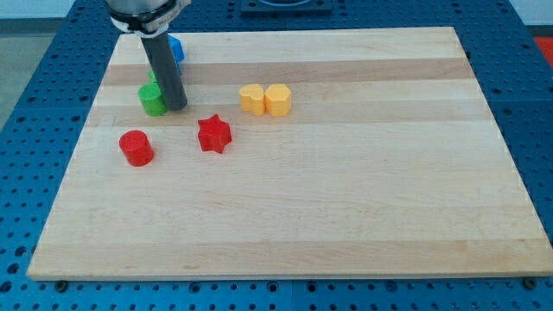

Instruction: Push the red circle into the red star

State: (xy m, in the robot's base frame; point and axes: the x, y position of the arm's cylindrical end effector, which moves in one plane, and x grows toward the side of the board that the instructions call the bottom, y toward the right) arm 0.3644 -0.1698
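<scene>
Two reds lie apart: red circle point(136, 148), red star point(213, 134). With my tip point(176, 106) bare beside green blocks point(153, 99), green could be dragged along.

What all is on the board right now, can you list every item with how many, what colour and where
red circle: one, red, view's left, below the green blocks
red star: one, red, right of the red circle, apart from it
green blocks: two, green, upper left, beside the rod; shape unclear
blue blocks: two, blue, top left, partly hidden behind the rod
yellow blocks: two, yellow, side by side and touching, upper middle
wooden board: one, light wood, fills the view
my tip: one, dark rod end, just right of the green blocks, above both red blocks
</scene>
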